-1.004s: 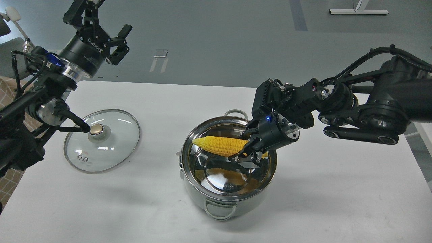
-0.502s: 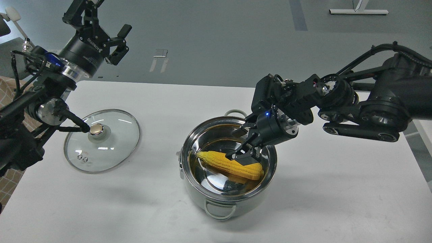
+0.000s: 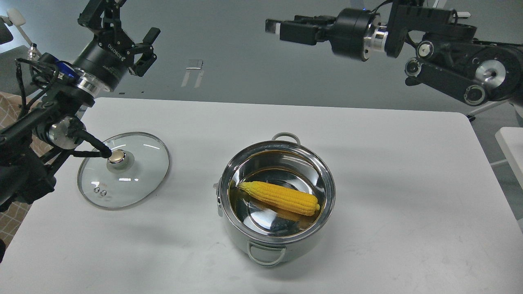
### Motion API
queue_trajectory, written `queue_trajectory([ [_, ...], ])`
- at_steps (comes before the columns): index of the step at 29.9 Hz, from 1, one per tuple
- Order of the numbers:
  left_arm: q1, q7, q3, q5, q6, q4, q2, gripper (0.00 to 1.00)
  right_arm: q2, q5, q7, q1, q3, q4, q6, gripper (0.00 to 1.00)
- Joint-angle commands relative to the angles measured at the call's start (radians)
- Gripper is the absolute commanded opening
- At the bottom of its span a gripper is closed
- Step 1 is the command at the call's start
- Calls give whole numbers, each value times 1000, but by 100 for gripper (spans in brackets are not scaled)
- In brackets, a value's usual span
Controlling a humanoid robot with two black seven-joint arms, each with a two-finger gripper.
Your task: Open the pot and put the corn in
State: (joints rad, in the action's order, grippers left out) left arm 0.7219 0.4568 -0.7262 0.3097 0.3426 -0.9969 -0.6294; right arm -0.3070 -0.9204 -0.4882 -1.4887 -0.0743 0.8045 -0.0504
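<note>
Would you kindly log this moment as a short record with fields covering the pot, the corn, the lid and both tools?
pot: round shiny stainless-steel pot, uncovered, upright on the white table
corn: bright yellow ear of corn, lying inside the pot, pale tip pointing left
lid: round glass lid with gold knob, flat on the table left of the pot, apart from it
left tool: open, holding nothing, raised beyond the lid
right tool: raised high beyond the pot, holding nothing; open or shut unclear

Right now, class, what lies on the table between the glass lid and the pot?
Nothing: in the head view, only bare white table separates the glass lid from the pot.
</note>
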Motion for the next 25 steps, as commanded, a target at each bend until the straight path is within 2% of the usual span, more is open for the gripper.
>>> queue_trajectory([
  [1,1,-38,-13,-4,3,15,31,98,83,92,0,116,201,-148,26,100],
  [4,-1,-41,-36,-3,12,69,92,98,117,170,0,203,380,-251,11,100],
  [10,-12,-44,-84,-8,133,153,181,98,120,394,0,355,576,-246,-94,100],
  [16,-39,-47,-99,-4,146,198,232,98,134,483,0,470,672,-245,-140,100],
  [25,-61,-69,-98,0,146,222,283,98,178,483,0,556,748,-232,-141,100],
])
